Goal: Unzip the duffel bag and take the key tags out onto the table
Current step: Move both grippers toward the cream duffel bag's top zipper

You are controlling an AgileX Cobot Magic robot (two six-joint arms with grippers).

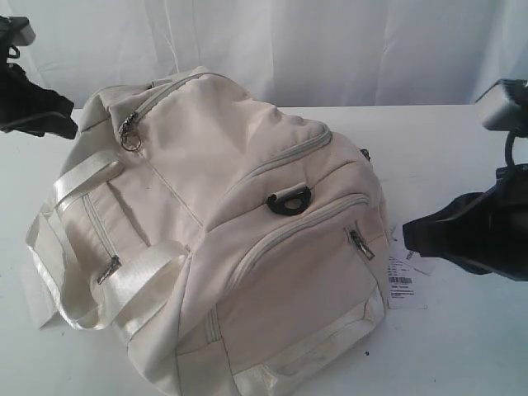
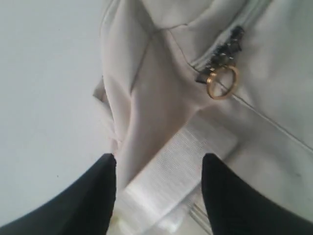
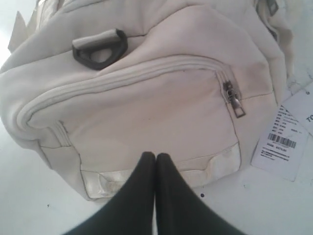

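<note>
The cream-white duffel bag (image 1: 223, 231) lies zipped up on the white table (image 1: 462, 346). Its top zipper ends at a ring pull (image 1: 130, 140), gold in the left wrist view (image 2: 222, 82). My left gripper (image 1: 70, 128) hovers at the bag's far left end; in its wrist view it (image 2: 159, 159) is open above a satin handle (image 2: 176, 166). My right gripper (image 1: 408, 235) hangs just right of the bag's end pocket; it (image 3: 155, 156) is shut with nothing in it, facing the end pocket's zipper pull (image 3: 235, 100). The key tags are hidden.
A white paper barcode tag (image 1: 404, 276) lies on the table by the bag's right end, also in the right wrist view (image 3: 281, 147). A black D-ring (image 1: 289, 200) sticks up from the bag's end. A white curtain (image 1: 330, 41) hangs behind.
</note>
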